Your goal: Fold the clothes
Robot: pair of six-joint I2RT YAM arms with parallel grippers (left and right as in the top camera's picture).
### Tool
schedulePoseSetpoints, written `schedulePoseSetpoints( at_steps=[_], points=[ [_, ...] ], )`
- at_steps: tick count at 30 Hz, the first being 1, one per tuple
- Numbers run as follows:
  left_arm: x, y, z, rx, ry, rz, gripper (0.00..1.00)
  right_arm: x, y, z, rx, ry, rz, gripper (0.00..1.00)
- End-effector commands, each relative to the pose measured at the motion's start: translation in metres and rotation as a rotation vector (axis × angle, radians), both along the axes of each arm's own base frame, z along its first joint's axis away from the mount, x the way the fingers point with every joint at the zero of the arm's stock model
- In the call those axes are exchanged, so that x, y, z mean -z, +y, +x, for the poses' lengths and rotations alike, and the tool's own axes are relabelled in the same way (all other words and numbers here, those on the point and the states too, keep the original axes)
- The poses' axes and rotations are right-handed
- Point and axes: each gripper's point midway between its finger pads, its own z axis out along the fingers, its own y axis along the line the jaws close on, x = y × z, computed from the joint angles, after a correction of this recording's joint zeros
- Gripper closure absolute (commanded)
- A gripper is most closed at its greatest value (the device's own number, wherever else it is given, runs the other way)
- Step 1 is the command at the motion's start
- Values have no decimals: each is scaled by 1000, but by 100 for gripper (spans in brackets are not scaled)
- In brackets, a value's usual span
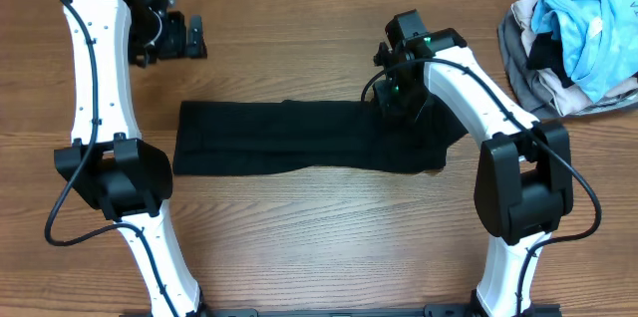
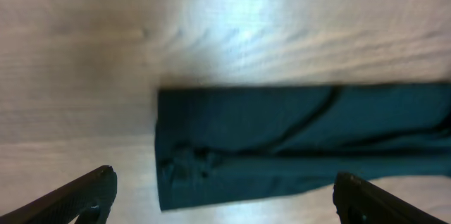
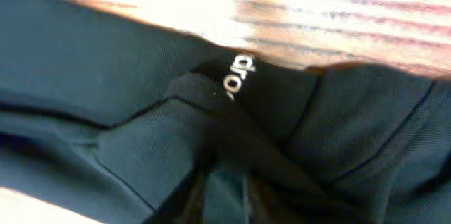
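The clothes [image 1: 299, 140] are a long black garment lying folded in a flat band across the middle of the wooden table. My right gripper [image 1: 399, 106] pinches its right end at the far edge. In the right wrist view the gripper [image 3: 225, 196] is shut on a raised pinch of the black fabric [image 3: 106, 62], just below white lettering [image 3: 239, 76]. My left gripper [image 1: 189, 38] hovers open over bare wood behind the garment's left end. The left wrist view has its gripper [image 2: 225, 206] spread wide, nothing between the fingers, with the garment's left end [image 2: 282, 139] ahead.
A pile of light-blue, grey and beige garments [image 1: 573, 38] lies at the back right corner. Bare wooden table [image 1: 299, 237] surrounds the black garment. Both arm bases stand at the table's front edge.
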Motion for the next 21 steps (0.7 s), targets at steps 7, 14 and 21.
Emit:
schedulePoseSetpoints(
  at_steps=[7, 14, 21],
  points=[
    [64, -10, -47, 83, 254, -49, 0, 6, -8, -9, 56, 37, -16, 26],
    [110, -11, -58, 98, 305, -58, 0, 6, -9, -13, 56, 55, -22, 15],
    [153, -6, -63, 90, 306, -44, 0, 7, -11, -19, 57, 79, -29, 11]
  ],
)
